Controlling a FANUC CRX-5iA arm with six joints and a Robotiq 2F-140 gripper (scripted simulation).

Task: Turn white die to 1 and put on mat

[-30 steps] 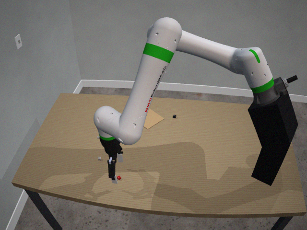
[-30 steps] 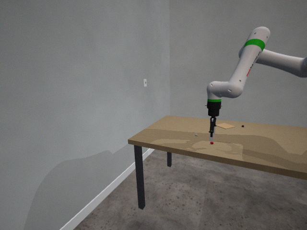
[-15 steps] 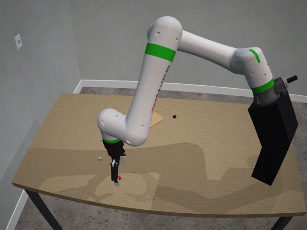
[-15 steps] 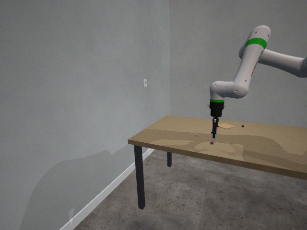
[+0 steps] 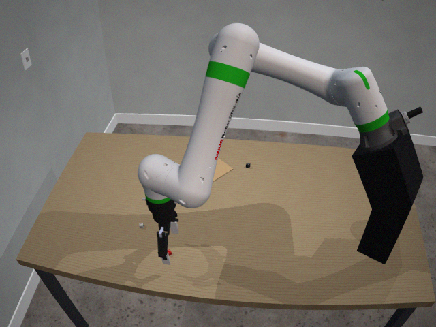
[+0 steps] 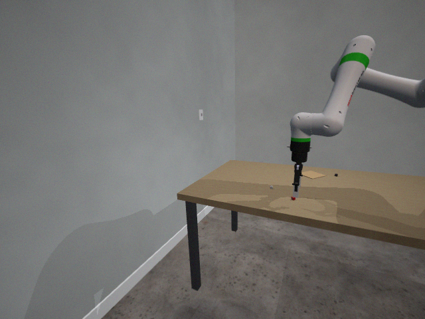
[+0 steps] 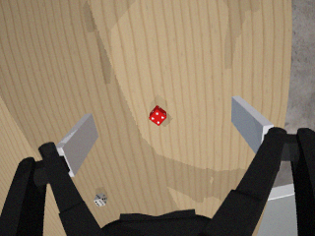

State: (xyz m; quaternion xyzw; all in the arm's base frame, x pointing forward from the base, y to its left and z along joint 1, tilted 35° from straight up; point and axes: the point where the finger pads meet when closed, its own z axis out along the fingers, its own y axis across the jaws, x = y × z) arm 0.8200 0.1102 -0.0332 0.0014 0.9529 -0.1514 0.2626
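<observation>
From above, a wall plate [image 5: 24, 59] [image 6: 199, 114] sits at ten o'clock, skirting [image 5: 158, 120] [image 6: 151, 263] at twelve, speckled floor [image 5: 211, 317] [image 6: 260, 268] [image 7: 303, 64] at six.

Over the last second we've shifted the jaws [image 5: 170, 244] [image 6: 297, 191] toward the arm's base side, mostly in the first half. In the top view, the near finger now partly covers the red die [image 5: 169, 252] [image 6: 293, 198] [image 7: 157, 115], and our forearm [image 5: 209, 122] [image 6: 338, 92] hides more mat [image 5: 222, 169] [image 6: 313, 174].
</observation>
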